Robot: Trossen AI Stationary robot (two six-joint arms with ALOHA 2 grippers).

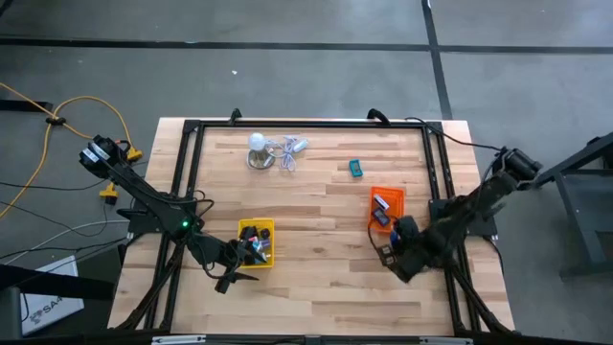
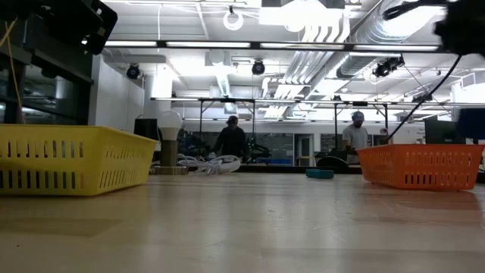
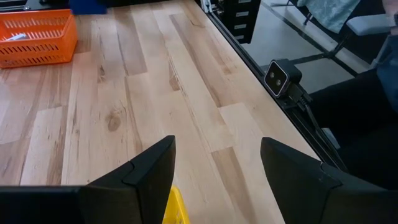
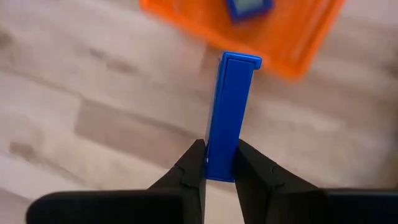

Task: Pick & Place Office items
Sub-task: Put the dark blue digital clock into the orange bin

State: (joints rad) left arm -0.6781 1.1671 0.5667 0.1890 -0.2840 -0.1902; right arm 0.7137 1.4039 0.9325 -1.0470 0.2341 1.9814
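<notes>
Blue block (image 4: 232,118) clamped in right hand (image 4: 219,163); left hand (image 3: 214,171) open, empty.

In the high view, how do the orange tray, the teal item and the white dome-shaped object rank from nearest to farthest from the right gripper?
From the right gripper:
1. Orange tray, directly beside it.
2. Teal item, beyond the tray, mid-table.
3. White dome-shaped object, far edge, toward the left arm's side.

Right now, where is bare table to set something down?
Bare wood lies between the yellow tray and the orange tray, and along the near edge. The far-left strip is crowded by the white lamp and cord; a teal item lies far-centre. The right gripper, holding a blue item, crowds the orange tray's near end.
</notes>
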